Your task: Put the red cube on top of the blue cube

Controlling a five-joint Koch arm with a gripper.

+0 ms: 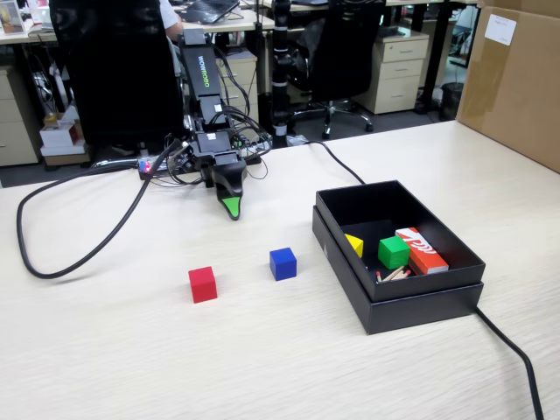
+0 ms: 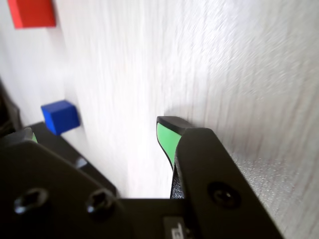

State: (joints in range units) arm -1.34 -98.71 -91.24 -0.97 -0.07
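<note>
Red cube [image 1: 202, 284] is sitting on the pale wood table [image 1: 262, 367], bare on all sides, with the blue cube [image 1: 283, 263] lying to its right in the fixed view, apart from it, not touching. Gripper [image 1: 231, 208] is hanging behind both cubes, tips pointing down near the tabletop, holding nothing; the wrist view is showing its green-padded jaws spread with a clear gap. Right of the cubes, a black box [image 1: 394, 302] is holding a green cube [image 1: 393, 252], a yellow piece [image 1: 354, 244] and a red-orange and white box [image 1: 421, 249].
</note>
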